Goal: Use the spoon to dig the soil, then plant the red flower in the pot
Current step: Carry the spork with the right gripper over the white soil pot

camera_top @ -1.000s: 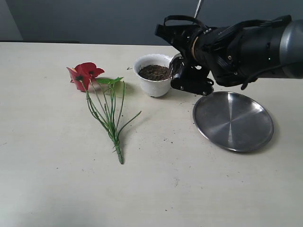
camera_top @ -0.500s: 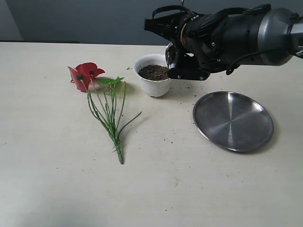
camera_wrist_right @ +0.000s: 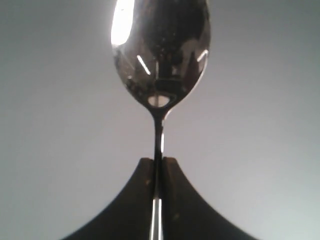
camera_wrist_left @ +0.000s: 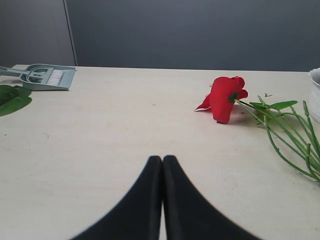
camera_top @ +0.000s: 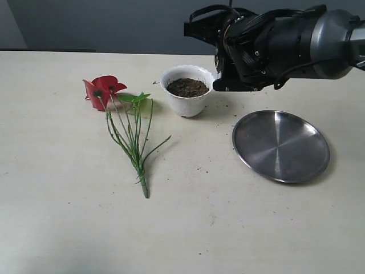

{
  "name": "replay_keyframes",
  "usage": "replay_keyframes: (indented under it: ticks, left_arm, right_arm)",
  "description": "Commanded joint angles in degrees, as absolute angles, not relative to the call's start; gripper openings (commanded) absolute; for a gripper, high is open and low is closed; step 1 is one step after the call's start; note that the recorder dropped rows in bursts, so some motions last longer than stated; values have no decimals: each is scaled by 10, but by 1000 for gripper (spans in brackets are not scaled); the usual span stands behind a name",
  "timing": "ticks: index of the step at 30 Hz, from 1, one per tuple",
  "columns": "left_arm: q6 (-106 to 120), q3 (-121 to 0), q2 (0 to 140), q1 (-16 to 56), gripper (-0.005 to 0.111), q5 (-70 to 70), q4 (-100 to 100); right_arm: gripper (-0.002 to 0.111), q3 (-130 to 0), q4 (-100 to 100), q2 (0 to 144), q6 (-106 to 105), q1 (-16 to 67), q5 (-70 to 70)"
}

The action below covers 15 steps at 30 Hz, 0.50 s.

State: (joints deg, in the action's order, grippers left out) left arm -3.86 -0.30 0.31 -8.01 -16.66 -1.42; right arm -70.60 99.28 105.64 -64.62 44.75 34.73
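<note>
- Your right hand pinches the spoon by its thin handle, with the bowl out beyond the fingertips.
- Your left hand has its fingers pressed together, holding nothing, above the desk.
- The red flower lies flat, left of the pot, which holds the soil.

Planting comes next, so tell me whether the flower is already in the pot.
No. The flower lies flat on the table, beside the pot.

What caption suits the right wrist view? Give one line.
Right gripper shut on the thin handle of a shiny spoon.
</note>
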Motion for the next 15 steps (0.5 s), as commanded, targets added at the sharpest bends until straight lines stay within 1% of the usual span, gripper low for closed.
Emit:
replay_keyframes:
  ticks: [1,5,12,15]
  left_arm:
    - [-39,0,0,-79,0,-163,-16]
    - [-39,0,0,-79,0,-163,-16]
    - [-39,0,0,-79,0,-163,-16]
    - [-39,0,0,-79,0,-163,-16]
  right_arm:
    - [-1,-712,999,1056,-672,447,330]
    - [-1,-732,999,1062,-674,447,312]
    - [-1,-813,999,1133,-674,447,386]
    - [-1,-841,999,1158,-672,447,387]
